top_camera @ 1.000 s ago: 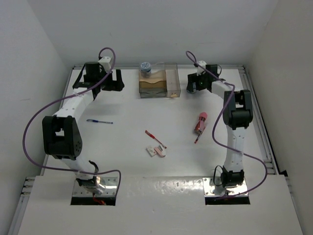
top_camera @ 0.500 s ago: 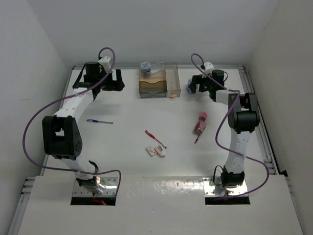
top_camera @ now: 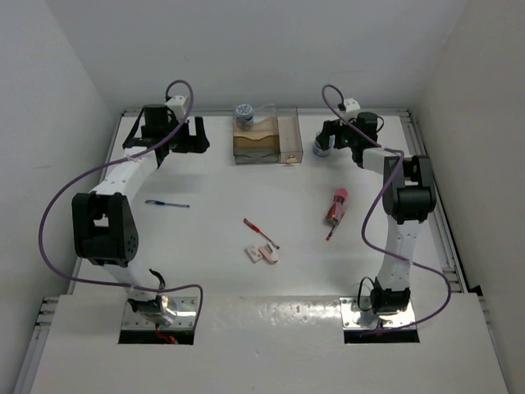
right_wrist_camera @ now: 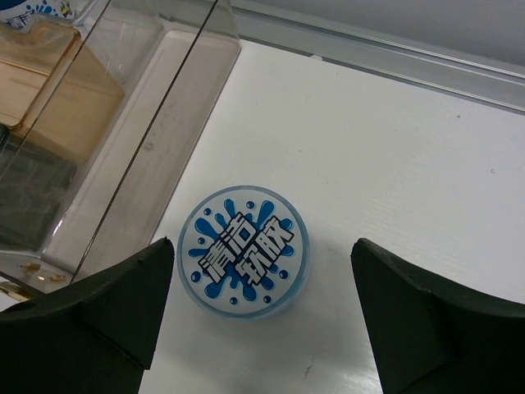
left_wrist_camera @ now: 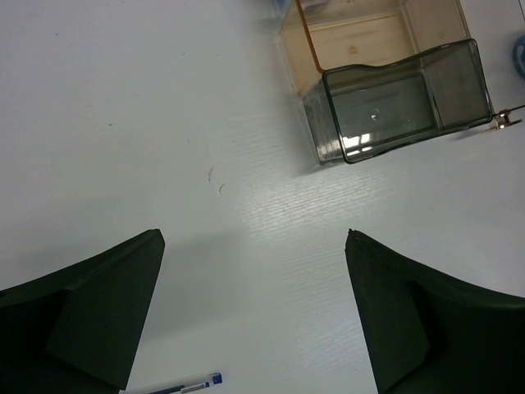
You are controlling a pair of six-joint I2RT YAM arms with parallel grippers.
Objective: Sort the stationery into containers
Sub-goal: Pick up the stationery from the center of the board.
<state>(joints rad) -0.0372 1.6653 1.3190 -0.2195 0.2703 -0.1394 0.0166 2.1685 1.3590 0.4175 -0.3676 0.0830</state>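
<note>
Nearest the bases, well short of both end effectors and lying just as a second ago: two white-pink erasers (top_camera: 262, 253), touching each other, with a thin red pen (top_camera: 261, 232) just beyond. Farther right, on the near side of the right end effector (top_camera: 321, 145): a pink chunky piece (top_camera: 337, 203), with a second red pen (top_camera: 330, 234) at its near end. Over on the left, nearer than the left end effector (top_camera: 166, 139): a blue pen (top_camera: 167, 203), flat on the white surface (top_camera: 221, 180).

Left end effector spread wide, empty, touching nothing, unmoved since earlier. Ahead and to its right, the clear-walled organiser (left_wrist_camera: 394, 107).

Right forearm swung outward and wrist turned compared with a second ago. End effector released and wide, straddling a round roll (right_wrist_camera: 244, 261) with a clear gap on the right only. Roll upright on the surface, just beside the organiser's narrow section. On its top, a blue splash with white characters reading 清洁软胶.

Farthest, at the organiser's far left corner: a second roll (top_camera: 244, 111) with the same blue print; inside or behind, impossible to tell.
</note>
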